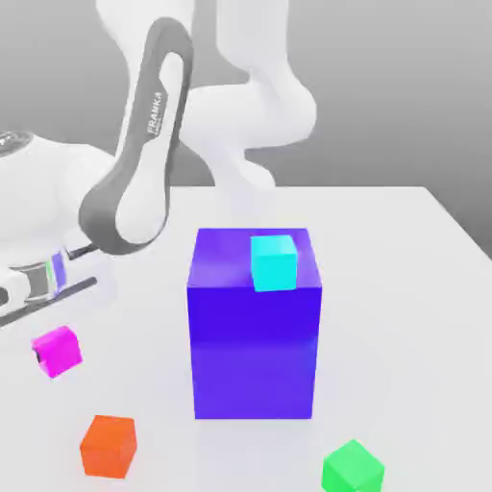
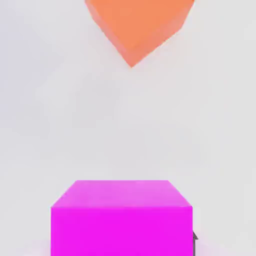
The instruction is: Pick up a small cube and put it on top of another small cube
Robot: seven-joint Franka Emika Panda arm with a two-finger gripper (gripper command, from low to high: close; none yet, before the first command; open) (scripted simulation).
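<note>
The small cube (image 1: 58, 350), bright magenta, is near the table's edge at the exterior view's left. In the hand view the same small cube (image 2: 121, 220) lies close under the camera, and a dark fingertip (image 2: 194, 241) presses against its side. My gripper (image 1: 46, 352) is shut on this cube, with the white hand (image 1: 24, 285) just above it. I cannot tell whether the cube rests on the table or is slightly raised. An orange cube (image 1: 108, 445) lies on the table close by, and the hand view shows this orange cube (image 2: 137, 25) beyond the magenta one.
A tall blue-violet block (image 1: 254, 327) stands mid-table with a cyan cube (image 1: 274, 261) on its top. A green cube (image 1: 353, 468) lies at the front of the exterior view's right. The robot's arm (image 1: 144, 154) arches over the left half of the white table (image 1: 404, 288).
</note>
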